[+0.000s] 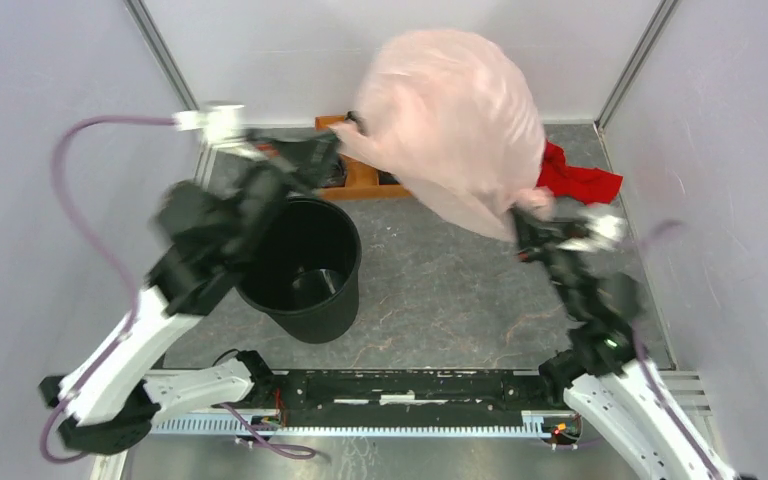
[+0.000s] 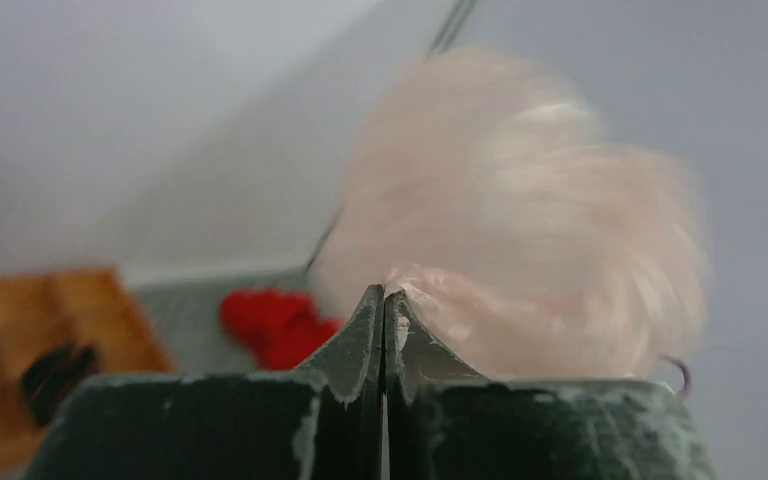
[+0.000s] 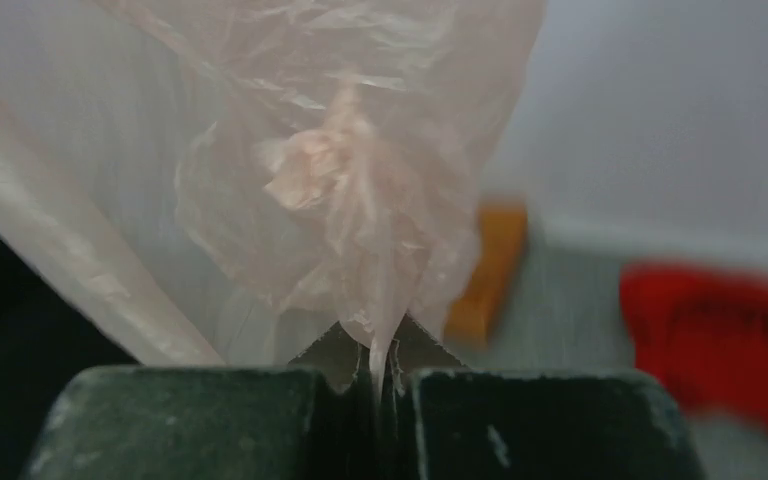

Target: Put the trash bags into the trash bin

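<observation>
My left gripper [image 2: 385,300] is pinched shut on one edge of the thin, wrinkly, translucent pale pink plastic trash bag [image 1: 450,120]. My right gripper [image 3: 375,352] is clamped on a bunched fold at its other end. The bag balloons in the air between them, beside and not inside the round black plastic bin [image 1: 312,322], which stands upright under my left arm.

Trash bag [image 1: 455,120]: pale pink, translucent film w/ whitish wrinkle streaks. Trash bin [image 1: 305,270]: plain glossy black. Cloth [image 1: 580,182]: bright red. Tray [image 1: 365,183]: orange. Counter [image 1: 440,290]: dark grey w/ pale marble veining. Left hand [image 2: 384,300] & right hand [image 3: 372,345]: dark grey-green, white scuff flecks. Cable [image 1: 110,120]: purple.
</observation>
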`<act>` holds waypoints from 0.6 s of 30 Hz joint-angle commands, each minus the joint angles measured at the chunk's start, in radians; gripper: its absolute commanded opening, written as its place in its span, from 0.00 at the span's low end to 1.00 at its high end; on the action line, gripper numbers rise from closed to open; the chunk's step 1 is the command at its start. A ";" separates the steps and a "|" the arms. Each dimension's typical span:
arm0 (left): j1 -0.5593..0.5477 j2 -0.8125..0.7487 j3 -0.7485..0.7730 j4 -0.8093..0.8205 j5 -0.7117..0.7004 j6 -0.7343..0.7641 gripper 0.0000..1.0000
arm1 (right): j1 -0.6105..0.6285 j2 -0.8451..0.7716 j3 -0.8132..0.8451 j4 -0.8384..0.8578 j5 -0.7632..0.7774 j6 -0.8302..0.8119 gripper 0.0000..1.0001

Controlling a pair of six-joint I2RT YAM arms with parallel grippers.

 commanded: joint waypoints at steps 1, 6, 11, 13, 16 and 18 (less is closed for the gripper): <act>0.012 0.310 -0.075 -0.449 -0.186 -0.026 0.02 | -0.002 0.179 -0.290 -0.227 0.143 0.109 0.00; 0.019 0.407 0.203 -0.455 0.043 0.029 0.02 | -0.001 0.260 -0.020 -0.235 0.072 0.031 0.01; 0.013 0.338 0.377 -0.120 0.400 -0.098 0.02 | -0.001 0.330 0.473 -0.300 -0.057 -0.017 0.01; 0.000 0.259 0.272 0.097 0.451 -0.168 0.02 | -0.001 0.289 0.486 -0.166 -0.156 0.015 0.01; -0.015 0.131 0.072 0.227 0.337 -0.167 0.02 | -0.002 0.185 0.333 -0.006 -0.227 0.032 0.04; -0.015 0.082 -0.059 0.095 0.109 -0.137 0.02 | -0.002 0.130 0.179 -0.023 -0.171 0.015 0.05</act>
